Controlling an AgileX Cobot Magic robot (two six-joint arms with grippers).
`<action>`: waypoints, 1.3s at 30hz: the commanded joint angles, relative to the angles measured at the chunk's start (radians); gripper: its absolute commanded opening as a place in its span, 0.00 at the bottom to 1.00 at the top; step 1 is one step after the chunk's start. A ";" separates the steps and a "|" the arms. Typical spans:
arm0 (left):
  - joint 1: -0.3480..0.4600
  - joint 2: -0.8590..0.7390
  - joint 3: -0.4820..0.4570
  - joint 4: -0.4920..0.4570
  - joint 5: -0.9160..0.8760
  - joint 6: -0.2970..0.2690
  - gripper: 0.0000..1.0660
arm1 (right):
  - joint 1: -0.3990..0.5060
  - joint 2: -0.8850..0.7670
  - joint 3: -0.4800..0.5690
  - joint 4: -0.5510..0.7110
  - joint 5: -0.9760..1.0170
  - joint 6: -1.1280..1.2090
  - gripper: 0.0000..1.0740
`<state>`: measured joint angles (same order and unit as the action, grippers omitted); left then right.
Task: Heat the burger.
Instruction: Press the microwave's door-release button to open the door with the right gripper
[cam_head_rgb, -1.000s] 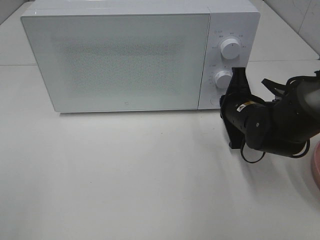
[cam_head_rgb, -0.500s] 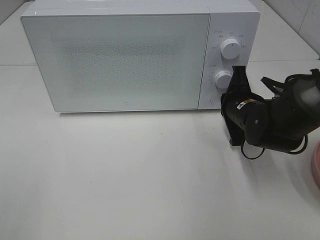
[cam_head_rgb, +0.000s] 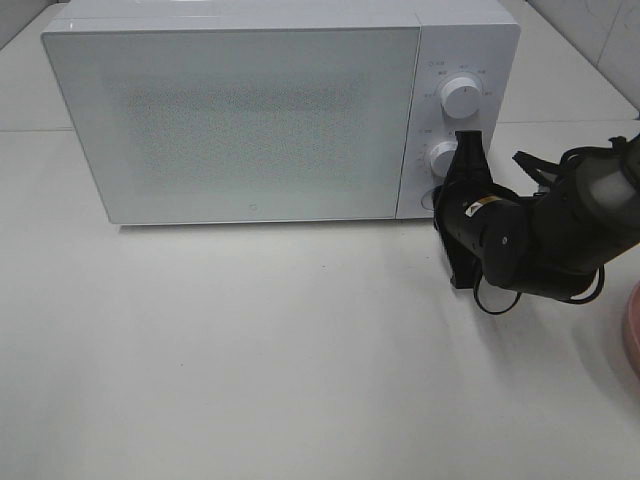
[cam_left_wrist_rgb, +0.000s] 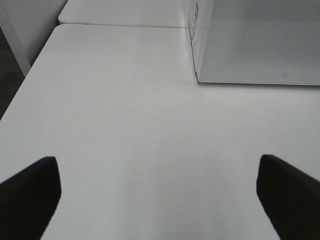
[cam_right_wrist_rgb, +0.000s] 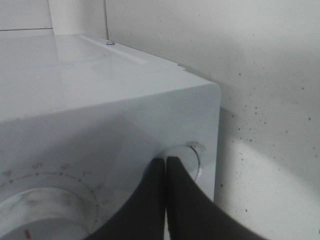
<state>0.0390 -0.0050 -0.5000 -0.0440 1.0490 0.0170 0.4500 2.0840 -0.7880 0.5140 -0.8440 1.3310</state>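
A boxy white microwave oven (cam_head_rgb: 250, 120) with a frosted, speckled glass door stands shut at the back of the plain white tabletop (cam_left_wrist_rgb: 125, 100). Its control strip on the right carries an upper round white dial (cam_head_rgb: 461, 96) and a lower round white dial (cam_head_rgb: 444, 158). The black right arm (cam_head_rgb: 540, 235) reaches in from the right side. Its right gripper (cam_right_wrist_rgb: 166, 162) has its two dark fingers pressed flat together with nothing between them. Their tips sit on the small round white push button (cam_right_wrist_rgb: 192, 157) at the bottom corner of the control strip, just below the lower dial. The left gripper (cam_left_wrist_rgb: 157, 165) hangs over bare table off the microwave's left front corner, well apart from it. Its two black fingers (cam_left_wrist_rgb: 30, 195) are spread wide and grip nothing. The burger cannot be seen from any of the views. Only a sliver of a pink round plate rim (cam_head_rgb: 633, 335) shows at the right edge of the high view, near the right arm, and what it carries is cut off.
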 joint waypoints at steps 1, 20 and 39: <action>-0.005 -0.027 0.005 -0.007 -0.012 0.001 0.94 | -0.006 -0.002 -0.017 0.011 -0.046 -0.021 0.00; -0.005 -0.027 0.005 -0.007 -0.012 0.001 0.94 | -0.006 0.032 -0.081 0.031 -0.278 -0.049 0.00; -0.005 -0.027 0.005 -0.007 -0.012 0.001 0.94 | -0.030 0.071 -0.168 0.031 -0.309 -0.114 0.00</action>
<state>0.0390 -0.0050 -0.5000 -0.0440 1.0470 0.0170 0.4650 2.1670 -0.8650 0.5930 -0.9050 1.2360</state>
